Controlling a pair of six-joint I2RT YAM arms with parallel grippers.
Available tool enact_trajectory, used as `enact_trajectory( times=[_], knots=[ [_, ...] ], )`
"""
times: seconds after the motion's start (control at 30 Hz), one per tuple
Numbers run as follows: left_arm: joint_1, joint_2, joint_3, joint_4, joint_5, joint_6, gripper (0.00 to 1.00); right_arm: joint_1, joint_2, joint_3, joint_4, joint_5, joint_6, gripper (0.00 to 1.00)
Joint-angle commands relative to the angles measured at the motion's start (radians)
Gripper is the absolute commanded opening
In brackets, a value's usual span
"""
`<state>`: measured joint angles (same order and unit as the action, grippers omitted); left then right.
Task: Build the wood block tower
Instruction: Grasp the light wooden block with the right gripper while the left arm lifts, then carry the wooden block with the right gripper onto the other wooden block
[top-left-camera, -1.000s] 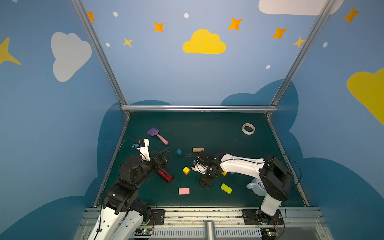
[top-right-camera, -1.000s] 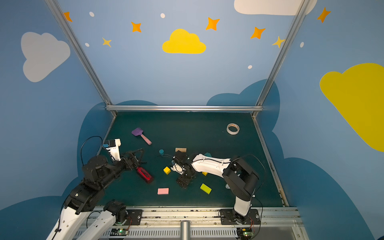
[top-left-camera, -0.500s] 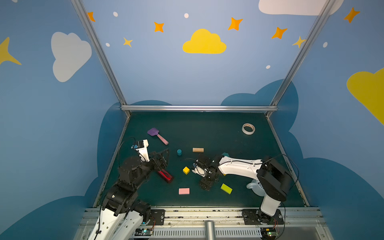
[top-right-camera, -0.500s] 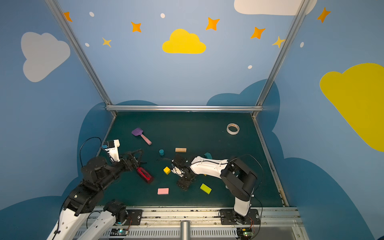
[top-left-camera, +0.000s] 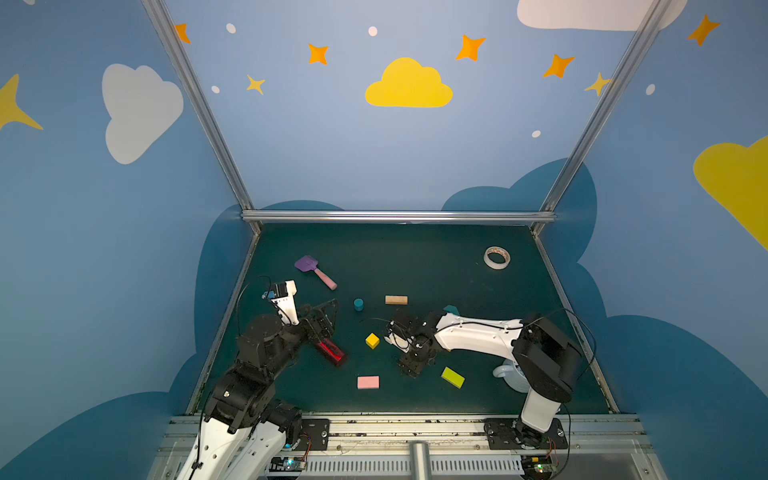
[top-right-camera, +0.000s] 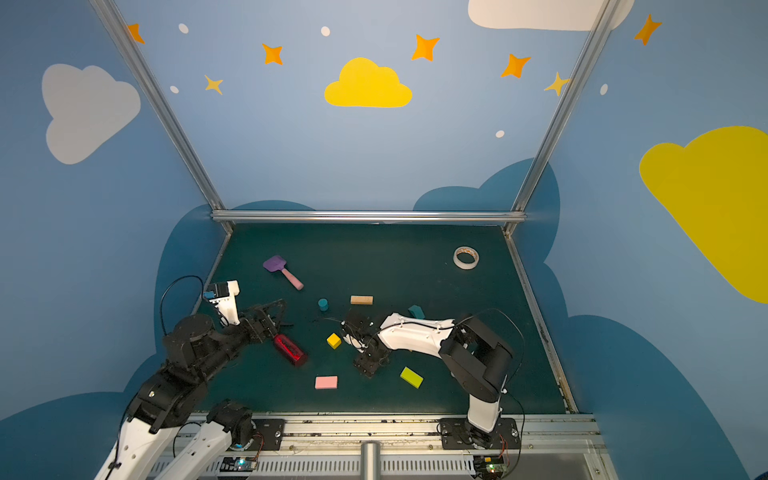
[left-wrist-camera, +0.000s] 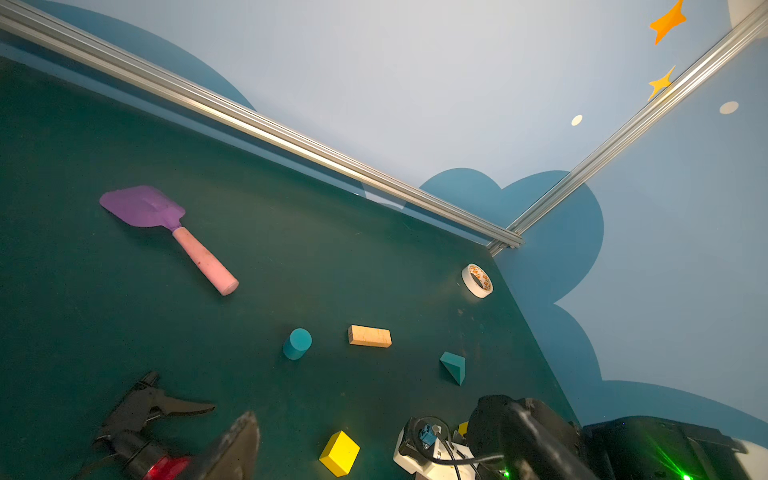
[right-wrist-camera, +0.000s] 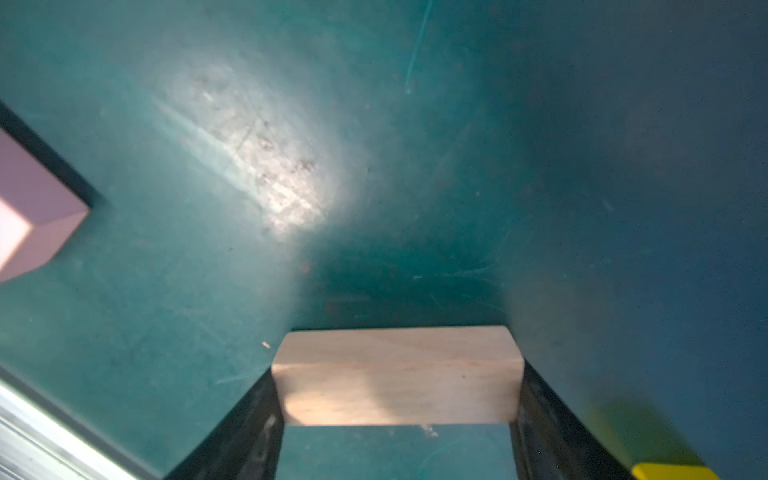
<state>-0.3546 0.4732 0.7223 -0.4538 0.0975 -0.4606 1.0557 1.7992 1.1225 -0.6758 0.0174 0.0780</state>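
R gripper (top-left-camera: 411, 368) sat low over mat (top-left-camera: 415, 257), fingers pinching tan bar (right-wrist-camera: 397, 374); bar hidden in both top views | L gripper (top-left-camera: 330, 316) fingers wide, empty, beside red bottle (top-left-camera: 330, 351) | teal house-shape (top-left-camera: 451, 309) half-hidden behind R arm (top-left-camera: 473, 334)

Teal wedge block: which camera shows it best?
Left wrist view: the teal wedge block lies whole and unobstructed. In both top views the right arm partly hides the block. Right wrist view doesn't show it.

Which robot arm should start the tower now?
Right. The right gripper has a tan bar between its fingers. The left gripper sits open by the red bottle, with no block.
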Motion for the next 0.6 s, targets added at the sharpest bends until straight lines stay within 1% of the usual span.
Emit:
enact_trajectory(
  times=[0.0, 0.13, 0.27, 0.37, 0.47, 0.57],
  knots=[
    [-0.002, -0.010, -0.010, -0.005, -0.010, 0.013, 0.90, 0.004, 0.019, 0.037, -0.059, 0.021, 0.056, 0.51],
    [-0.003, -0.012, -0.012, -0.001, -0.009, 0.013, 0.90, -0.012, 0.029, 0.112, -0.131, 0.084, 0.123, 0.46],
    [-0.002, -0.015, -0.017, 0.010, -0.007, 0.010, 0.90, -0.048, 0.025, 0.161, -0.146, 0.076, 0.148, 0.40],
    [-0.002, -0.010, -0.024, 0.024, -0.002, 0.013, 0.90, -0.089, 0.026, 0.200, -0.160, 0.076, 0.181, 0.38],
    [-0.002, -0.004, -0.024, 0.029, -0.001, 0.013, 0.90, -0.117, 0.052, 0.253, -0.183, 0.084, 0.226, 0.35],
    [-0.002, 0.000, -0.022, 0.029, 0.002, 0.014, 0.90, -0.133, 0.101, 0.314, -0.192, 0.096, 0.281, 0.35]
  ],
)
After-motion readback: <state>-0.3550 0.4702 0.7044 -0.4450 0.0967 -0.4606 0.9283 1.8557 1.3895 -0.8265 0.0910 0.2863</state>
